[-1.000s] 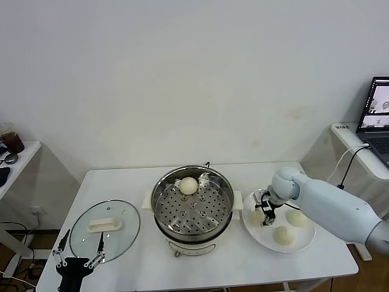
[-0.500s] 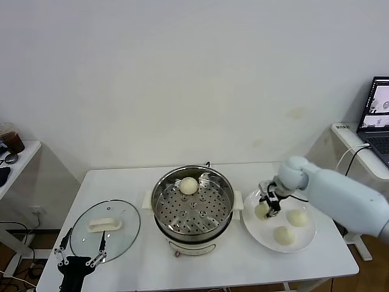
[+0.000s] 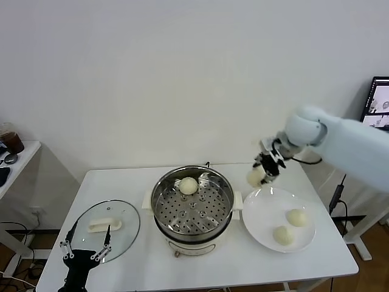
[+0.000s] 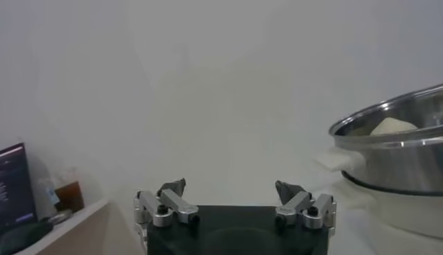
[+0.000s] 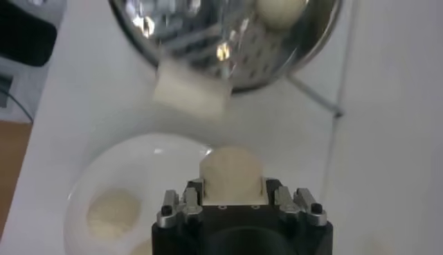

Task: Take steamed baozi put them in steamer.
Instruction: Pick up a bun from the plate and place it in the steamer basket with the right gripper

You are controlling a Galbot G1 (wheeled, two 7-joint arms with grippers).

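My right gripper [image 3: 261, 171] is shut on a pale baozi [image 3: 254, 177] and holds it in the air above the gap between the steamer [image 3: 192, 210] and the white plate [image 3: 261, 228]. The held bun fills the jaws in the right wrist view [image 5: 232, 173]. One baozi [image 3: 189, 185] lies on the perforated tray at the steamer's back; it also shows in the right wrist view [image 5: 279, 10]. Two baozi [image 3: 296, 217] [image 3: 282, 235] lie on the plate. My left gripper [image 3: 85, 253] is open and idle at the table's front left, by the glass lid [image 3: 104, 230].
The glass lid with its white handle [image 3: 104, 225] lies flat on the table's left. A side table with a dark drink cup [image 3: 10, 139] stands far left. A laptop [image 3: 378, 103] shows at the far right edge.
My right gripper has lifted a baozi off the plate and carried it up and back, towards the steamer side. Two buns stay on the plate. The left gripper has shifted slightly.
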